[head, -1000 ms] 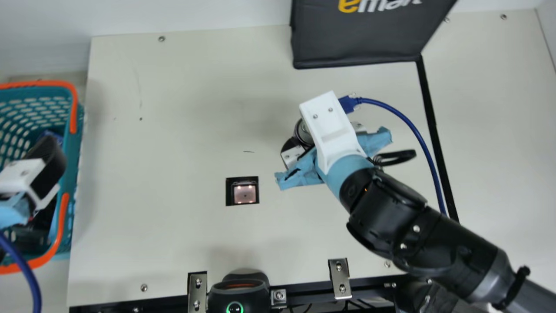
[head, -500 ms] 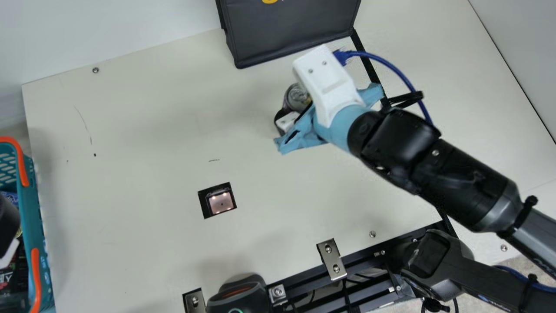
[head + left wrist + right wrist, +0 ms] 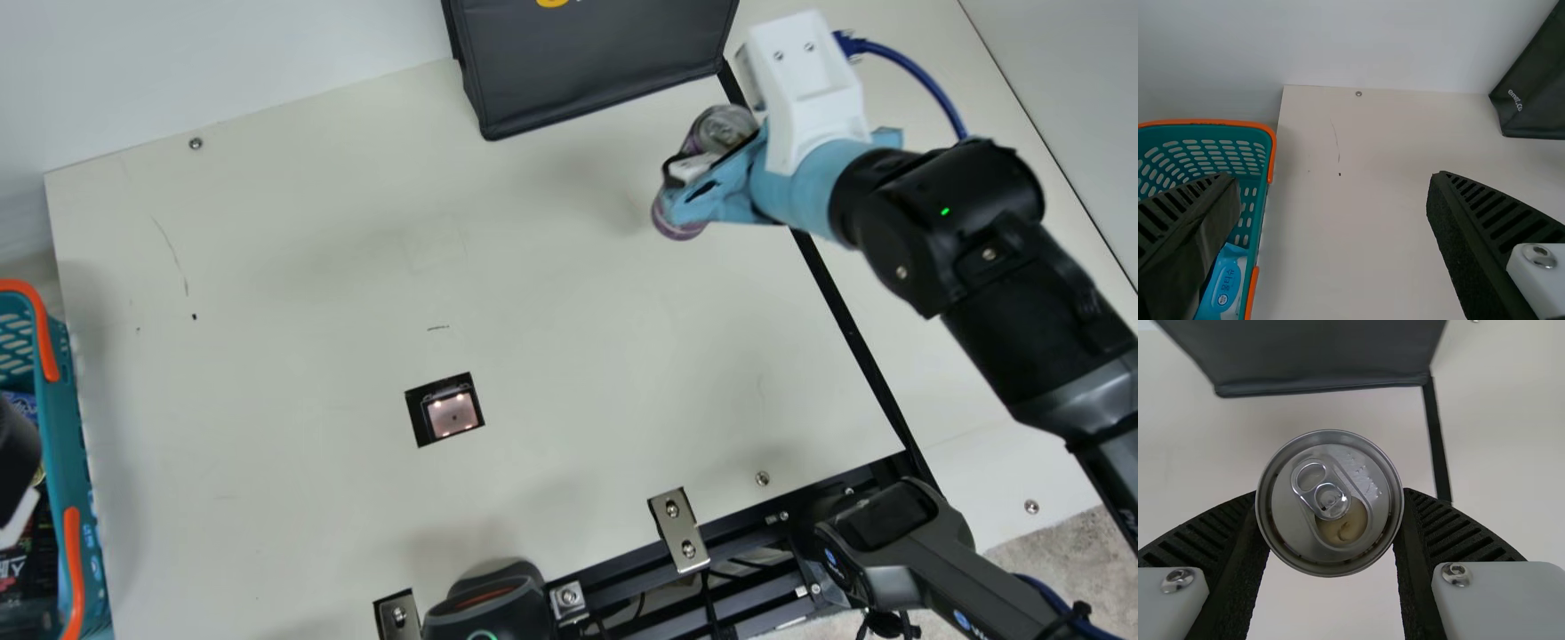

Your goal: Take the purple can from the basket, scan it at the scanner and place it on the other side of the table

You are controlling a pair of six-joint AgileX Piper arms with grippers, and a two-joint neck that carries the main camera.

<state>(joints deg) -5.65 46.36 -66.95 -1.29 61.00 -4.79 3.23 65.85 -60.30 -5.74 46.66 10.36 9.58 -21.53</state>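
At the main view's left edge, my left gripper (image 3: 16, 458) is over the teal basket (image 3: 73, 444); its fingers stand wide apart with nothing between them in the left wrist view (image 3: 1331, 207). My right gripper (image 3: 702, 173) is above the far right part of the table, shut on the purple can (image 3: 677, 222), whose lower end sticks out below the fingers. In the right wrist view, the can's silver top (image 3: 1328, 503) faces the camera between the fingers of my right gripper (image 3: 1330, 520). The scanner's lit window (image 3: 452, 413) lies in the table, well away from the can.
A dark bag (image 3: 596, 62) stands at the table's far edge, close to the held can. A black strip (image 3: 840, 320) runs down the table's right part. A black device (image 3: 489, 600) sits at the near edge. Blue packaging (image 3: 1225, 283) lies in the basket.
The main camera has turned. Since half a second ago my right gripper has moved right and toward the far side, carrying the can. My left gripper has not visibly moved over that half second.
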